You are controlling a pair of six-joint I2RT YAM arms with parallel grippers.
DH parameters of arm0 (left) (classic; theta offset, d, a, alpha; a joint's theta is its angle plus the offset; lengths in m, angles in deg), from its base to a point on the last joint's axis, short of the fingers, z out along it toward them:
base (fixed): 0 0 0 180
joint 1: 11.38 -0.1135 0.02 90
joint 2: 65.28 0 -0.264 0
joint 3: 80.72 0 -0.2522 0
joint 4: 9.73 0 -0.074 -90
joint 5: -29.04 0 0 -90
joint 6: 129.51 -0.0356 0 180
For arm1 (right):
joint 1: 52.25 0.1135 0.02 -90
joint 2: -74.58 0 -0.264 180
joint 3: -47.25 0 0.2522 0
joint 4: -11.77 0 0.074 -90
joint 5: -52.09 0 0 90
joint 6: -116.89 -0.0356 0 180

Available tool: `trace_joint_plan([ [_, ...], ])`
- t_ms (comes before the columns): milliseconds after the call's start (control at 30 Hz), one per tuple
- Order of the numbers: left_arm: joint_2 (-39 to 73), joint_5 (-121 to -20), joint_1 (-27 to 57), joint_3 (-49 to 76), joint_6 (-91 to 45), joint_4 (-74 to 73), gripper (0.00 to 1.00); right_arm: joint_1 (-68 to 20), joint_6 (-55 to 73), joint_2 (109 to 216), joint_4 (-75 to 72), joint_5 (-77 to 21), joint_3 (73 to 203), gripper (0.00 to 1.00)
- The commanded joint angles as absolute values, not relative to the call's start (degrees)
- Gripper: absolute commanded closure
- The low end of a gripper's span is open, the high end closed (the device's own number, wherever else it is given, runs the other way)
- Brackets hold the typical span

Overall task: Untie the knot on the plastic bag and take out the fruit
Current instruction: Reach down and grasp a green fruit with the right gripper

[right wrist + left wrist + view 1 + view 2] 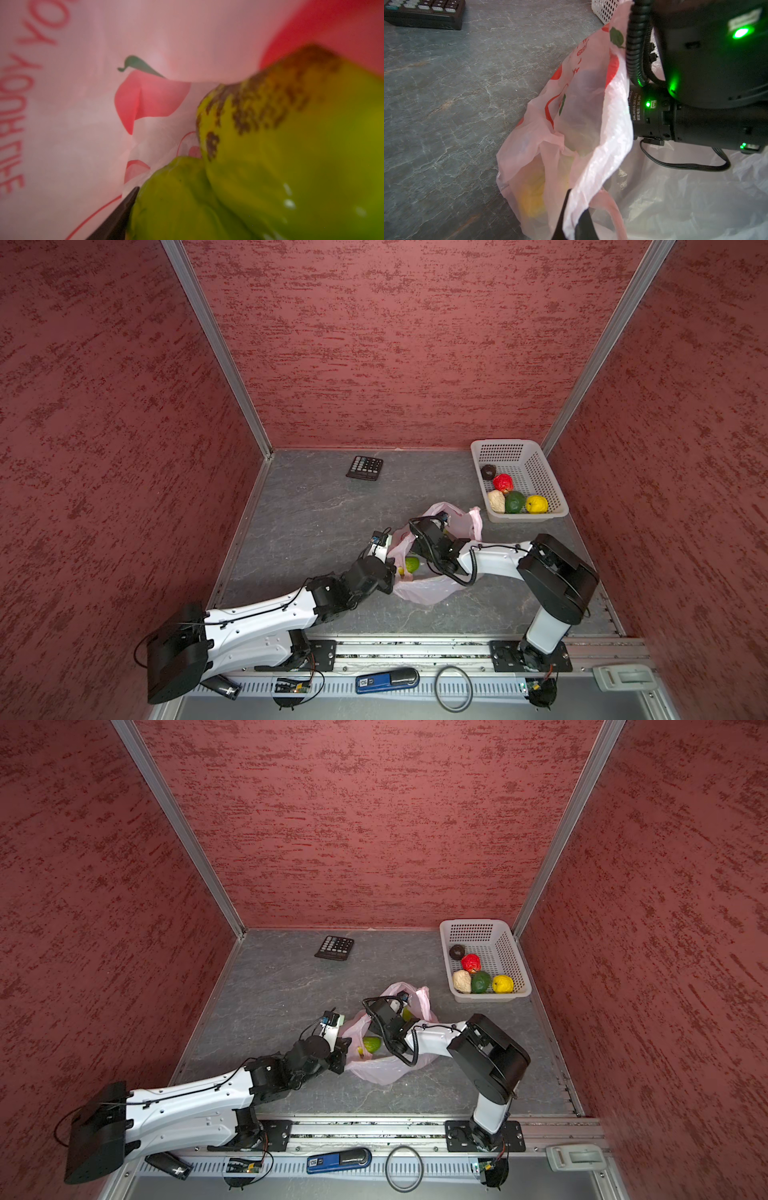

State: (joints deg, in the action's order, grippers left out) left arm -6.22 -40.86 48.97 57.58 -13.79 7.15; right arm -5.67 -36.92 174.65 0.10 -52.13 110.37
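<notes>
- The left gripper [572, 216] has its jaws pinching the plastic bag [428, 593] rim on the bench [316, 514].
- The right gripper [133, 207] is inside the bag beside light green fruit [291, 155]; jaws open, whether closing unclear.

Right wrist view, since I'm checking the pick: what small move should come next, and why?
Probably close the right claw on the light green fruit. It is inside the plastic bag, one finger beside the fruit, while the left claw pinches the rim open.
</notes>
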Motion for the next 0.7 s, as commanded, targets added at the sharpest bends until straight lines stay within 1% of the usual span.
trace_joint_plan([
  [0,-5.28,-41.23,48.02,57.84,-14.9,5.65,1.0,-5.94,-38.85,173.44,1.0,-52.43,112.24,0.38],
  [167,-3.75,-39.56,47.28,56.7,-15.42,4.94,1.0,-5.26,-37.53,168.59,-2.2,-49.86,111.52,0.4],
  [400,-2.88,-39.0,47.01,56.04,-15.79,3.95,1.0,-4.34,-35.59,161.21,-7.63,-49.35,109.94,0.4],
  [667,-2.88,-37.86,46.91,55.75,-16.13,3.7,1.0,-0.92,-33.51,153.4,-17.85,-49.98,112.36,0.4],
])
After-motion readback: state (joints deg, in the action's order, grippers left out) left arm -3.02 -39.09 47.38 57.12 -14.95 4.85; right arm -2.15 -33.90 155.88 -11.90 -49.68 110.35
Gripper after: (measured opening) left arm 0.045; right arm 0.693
